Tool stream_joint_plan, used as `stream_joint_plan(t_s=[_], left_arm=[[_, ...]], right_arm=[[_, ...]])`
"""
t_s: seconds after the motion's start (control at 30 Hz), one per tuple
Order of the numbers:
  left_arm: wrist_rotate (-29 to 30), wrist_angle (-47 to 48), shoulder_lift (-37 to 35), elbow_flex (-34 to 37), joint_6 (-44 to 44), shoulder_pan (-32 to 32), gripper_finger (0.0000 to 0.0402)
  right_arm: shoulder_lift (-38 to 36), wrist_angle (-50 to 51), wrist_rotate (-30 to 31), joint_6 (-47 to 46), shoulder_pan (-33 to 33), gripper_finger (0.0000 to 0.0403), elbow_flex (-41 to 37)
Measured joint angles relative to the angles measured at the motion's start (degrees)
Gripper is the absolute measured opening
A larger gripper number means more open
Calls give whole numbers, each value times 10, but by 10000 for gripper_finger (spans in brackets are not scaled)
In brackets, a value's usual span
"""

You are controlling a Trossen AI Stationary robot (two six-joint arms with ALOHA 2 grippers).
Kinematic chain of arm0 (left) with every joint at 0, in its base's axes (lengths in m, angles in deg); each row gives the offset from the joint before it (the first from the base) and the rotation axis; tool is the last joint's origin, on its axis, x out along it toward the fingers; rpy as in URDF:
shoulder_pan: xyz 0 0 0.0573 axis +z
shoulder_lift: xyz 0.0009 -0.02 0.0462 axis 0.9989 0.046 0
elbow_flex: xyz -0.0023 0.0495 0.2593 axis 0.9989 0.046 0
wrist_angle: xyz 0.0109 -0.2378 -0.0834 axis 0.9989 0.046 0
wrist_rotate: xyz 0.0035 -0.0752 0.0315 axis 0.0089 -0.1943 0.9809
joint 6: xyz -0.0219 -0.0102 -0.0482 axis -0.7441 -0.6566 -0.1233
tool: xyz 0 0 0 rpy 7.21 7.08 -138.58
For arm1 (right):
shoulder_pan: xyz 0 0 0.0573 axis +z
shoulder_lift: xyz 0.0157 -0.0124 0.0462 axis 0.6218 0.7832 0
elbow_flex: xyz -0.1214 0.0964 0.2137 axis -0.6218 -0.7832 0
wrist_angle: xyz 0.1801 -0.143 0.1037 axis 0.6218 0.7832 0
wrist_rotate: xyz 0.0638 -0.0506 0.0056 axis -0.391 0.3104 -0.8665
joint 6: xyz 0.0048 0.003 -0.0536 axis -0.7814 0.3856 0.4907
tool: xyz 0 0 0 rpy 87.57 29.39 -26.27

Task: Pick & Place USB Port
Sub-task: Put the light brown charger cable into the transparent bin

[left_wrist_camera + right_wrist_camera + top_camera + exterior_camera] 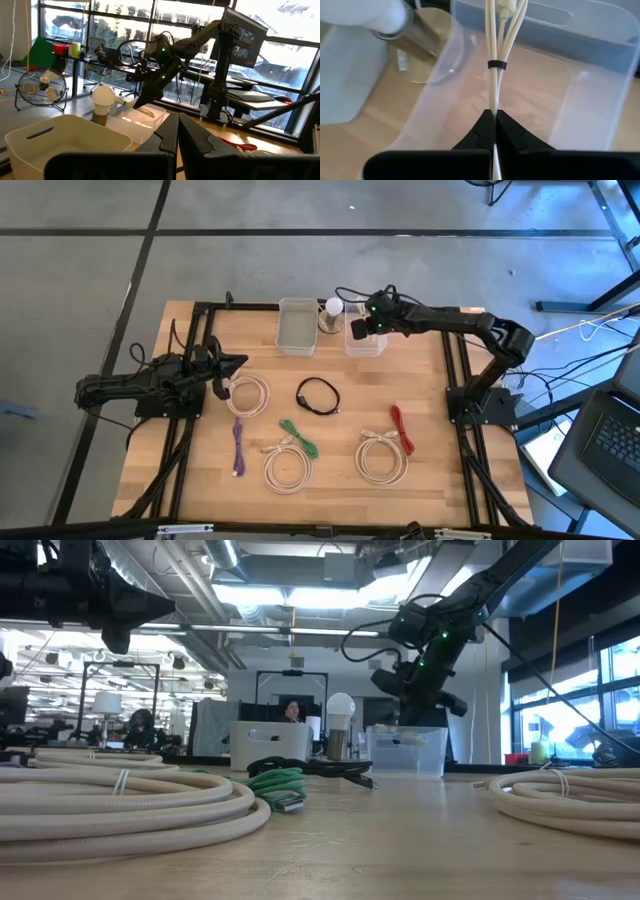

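Note:
My right gripper [362, 326] hangs over the clear bin [366, 342] at the table's far edge, shut on a cream cable bundle [495, 65] bound by a black tie [496, 64]. The bundle reaches from the fingers down into the bin [580, 30]. In the left wrist view the bundle [145, 110] slants into that bin [150, 119]. My left gripper [228, 365] waits shut above the table's left side, beside a white cable coil [248, 393]. My right gripper [495, 116] pinches the cream bundle between its two fingers, at the strands [494, 102] just short of the black tie. The fingers slant down from above and lie along the cable. The bundle runs straight on from the fingertips into the clear bin.
A white bin [297, 326] and a light bulb on a stand [334, 308] sit left of the clear bin. Lying on the table are a black cable [318, 396], green [297, 438], purple [238, 445] and red [402, 428] cables, and three white coils [288, 465] [381, 457].

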Motion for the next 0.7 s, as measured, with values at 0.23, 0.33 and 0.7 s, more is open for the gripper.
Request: stream_joint_plan(t_s=[0.23, 0.33, 0.7], left_arm=[[0, 0, 0, 0, 0, 0, 4], [0, 0, 0, 0, 0, 0, 4], [6, -10, 0, -1, 1, 0, 4]], right_arm=[[0, 2, -19, 0, -2, 0, 0], [0, 2, -19, 0, -2, 0, 0], [1, 23, -17, 4, 1, 0, 18]])
